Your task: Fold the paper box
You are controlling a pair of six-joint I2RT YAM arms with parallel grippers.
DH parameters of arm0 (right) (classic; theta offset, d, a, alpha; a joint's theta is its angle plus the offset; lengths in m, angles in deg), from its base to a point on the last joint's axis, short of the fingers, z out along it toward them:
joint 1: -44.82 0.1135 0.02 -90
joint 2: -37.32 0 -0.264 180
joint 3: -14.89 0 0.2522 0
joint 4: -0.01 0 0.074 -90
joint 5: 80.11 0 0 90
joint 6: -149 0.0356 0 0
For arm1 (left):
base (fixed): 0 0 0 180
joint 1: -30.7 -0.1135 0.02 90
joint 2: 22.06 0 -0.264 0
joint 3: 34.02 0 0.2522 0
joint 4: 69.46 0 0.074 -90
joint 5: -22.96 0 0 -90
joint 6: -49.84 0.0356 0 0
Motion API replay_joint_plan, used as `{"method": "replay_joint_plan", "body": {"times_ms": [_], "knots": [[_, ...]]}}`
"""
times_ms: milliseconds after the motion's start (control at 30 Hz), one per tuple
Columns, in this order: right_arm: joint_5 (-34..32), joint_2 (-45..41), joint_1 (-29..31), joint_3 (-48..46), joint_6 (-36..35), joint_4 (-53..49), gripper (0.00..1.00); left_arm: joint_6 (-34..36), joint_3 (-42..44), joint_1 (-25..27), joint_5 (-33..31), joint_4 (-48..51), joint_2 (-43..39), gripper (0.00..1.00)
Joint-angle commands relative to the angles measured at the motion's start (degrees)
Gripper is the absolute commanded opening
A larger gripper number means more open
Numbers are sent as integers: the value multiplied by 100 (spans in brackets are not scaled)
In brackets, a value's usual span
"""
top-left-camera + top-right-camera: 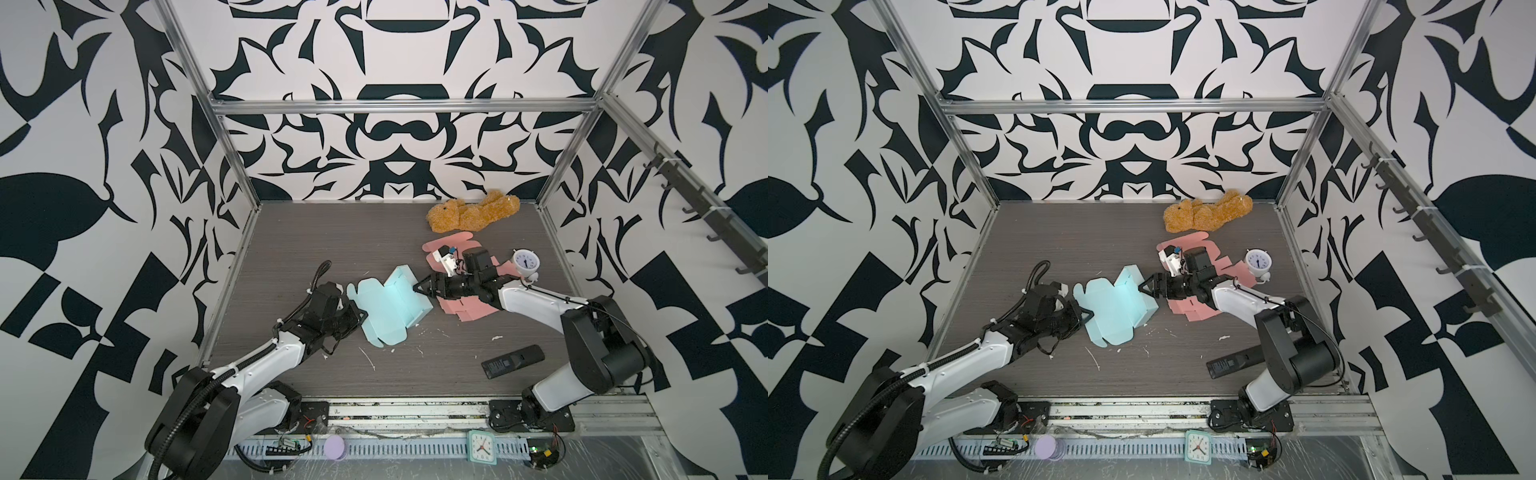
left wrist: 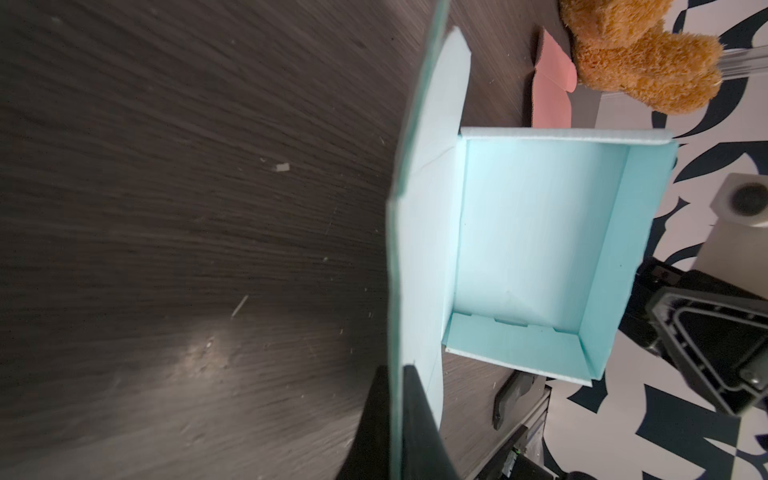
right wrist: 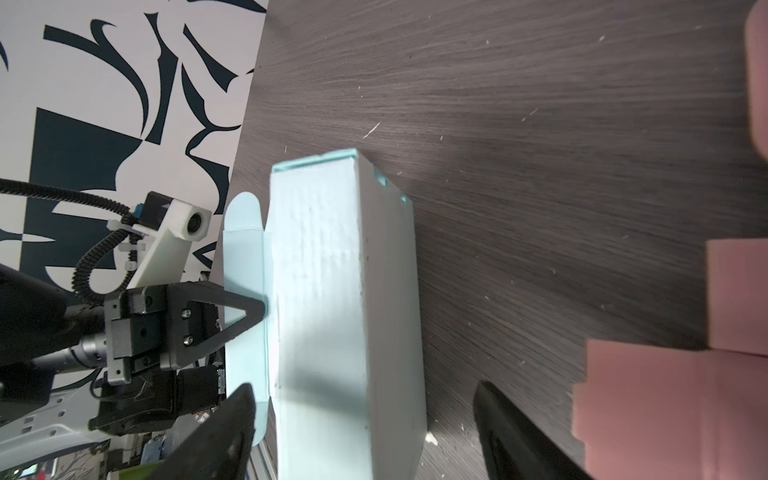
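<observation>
The light blue paper box [image 1: 390, 307] lies partly folded in the middle of the table, with walls raised and flaps spread. My left gripper [image 1: 360, 316] is shut on a thin side flap [image 2: 432, 257] at the box's left edge, and in the left wrist view the flap stands edge-on between the black fingers [image 2: 415, 419]. My right gripper [image 1: 419, 286] is at the box's right side and is open. In the right wrist view its fingers [image 3: 232, 415] straddle a raised wall of the box [image 3: 320, 291] without touching it. The left gripper [image 3: 259, 309] shows beyond that wall.
Flat pink cardboard [image 1: 469, 309] lies under the right arm. A brown teddy bear [image 1: 473, 216] is at the back right, a white alarm clock [image 1: 525, 262] to the right, and a black remote [image 1: 513, 360] at the front right. White scraps dot the table.
</observation>
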Motion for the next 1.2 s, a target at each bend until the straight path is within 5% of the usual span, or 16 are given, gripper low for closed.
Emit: {"method": "replay_joint_plan", "body": {"times_ms": [0, 300, 500, 767, 1000, 1167], "knots": [[-449, -401, -6, 113, -334, -473, 85, 433, -338, -25, -122, 877, -343, 7], [-1286, -1262, -5, 175, -546, -505, 84, 1557, -1180, -35, 241, 2313, -683, 6], [-1563, -1767, 11, -350, -277, 1178, 84, 2662, -2212, -37, 569, 3416, -390, 7], [-179, -752, 445, -428, 417, 4344, 85, 3655, -3389, -38, 444, 4679, 13, 6], [818, -12, 607, -35, -99, 5137, 86, 4457, -4062, -38, 837, 5319, 287, 6], [1235, 100, 609, 192, -1100, 4471, 85, 5047, -4644, -33, 877, 5920, 534, 6]]}}
